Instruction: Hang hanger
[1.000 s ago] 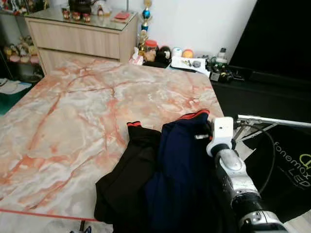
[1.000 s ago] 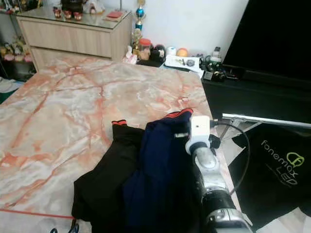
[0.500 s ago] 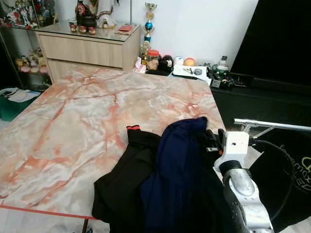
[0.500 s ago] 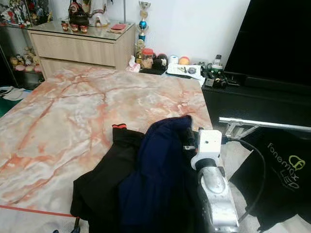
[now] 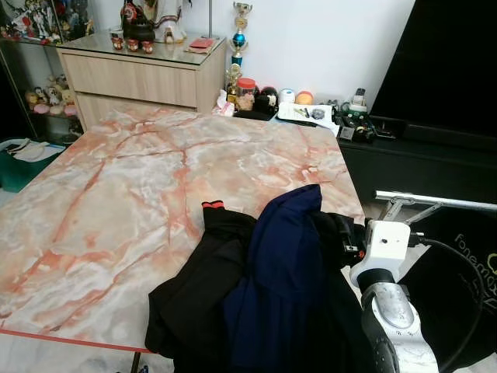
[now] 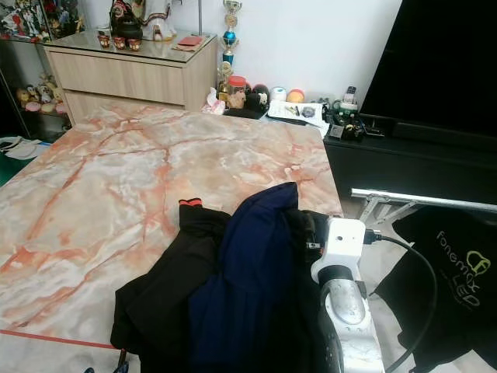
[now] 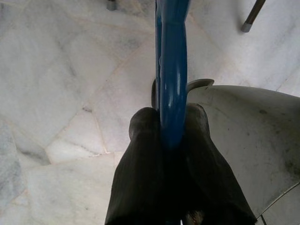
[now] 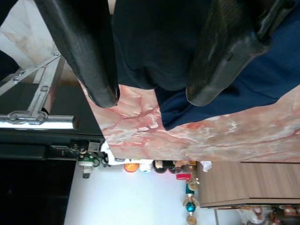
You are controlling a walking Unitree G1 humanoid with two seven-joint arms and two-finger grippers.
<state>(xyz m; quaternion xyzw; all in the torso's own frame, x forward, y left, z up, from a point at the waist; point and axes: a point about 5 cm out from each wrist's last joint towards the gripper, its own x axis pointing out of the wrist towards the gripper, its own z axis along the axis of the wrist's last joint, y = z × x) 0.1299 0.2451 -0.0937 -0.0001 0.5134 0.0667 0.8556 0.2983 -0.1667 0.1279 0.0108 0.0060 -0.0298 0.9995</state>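
Hanger (image 7: 172, 70): blue, clenched in my left pincer (image 7: 169, 123), which hangs low over the pale stone floor (image 7: 61, 79). The hanger's bar runs straight out between the two fingers, along the pincer's own line. A grey curved panel (image 7: 248, 140) lies just beside it, and two thin metal legs (image 7: 253, 14) stand on the floor further off.

Rail (image 5: 435, 200): silver bar beyond the worktop's (image 5: 116, 186) right edge, running away to the right, with a black printed shirt (image 6: 454, 280) hanging below it. I judge this the place to hang things. It is nearer my right arm; the hanger, on my left and down low, is well apart from it.

Clothes: a navy garment (image 5: 276, 272) draped over a black one (image 5: 202, 287) with a red-trimmed cuff, heaped at the worktop's near right corner, spilling over the edge.

Right pincer (image 8: 152, 96): at the right side of the heap, fingers spread apart with dark cloth between and behind them. Whether they pinch any fabric I cannot tell. Its wrist view looks past the navy cloth to the marble and rail; the head views give the white wrist block (image 5: 386, 242) pressed against the heap.

Far from the heap: wooden cabinet (image 5: 140, 74), trophies, small clutter by the wall.
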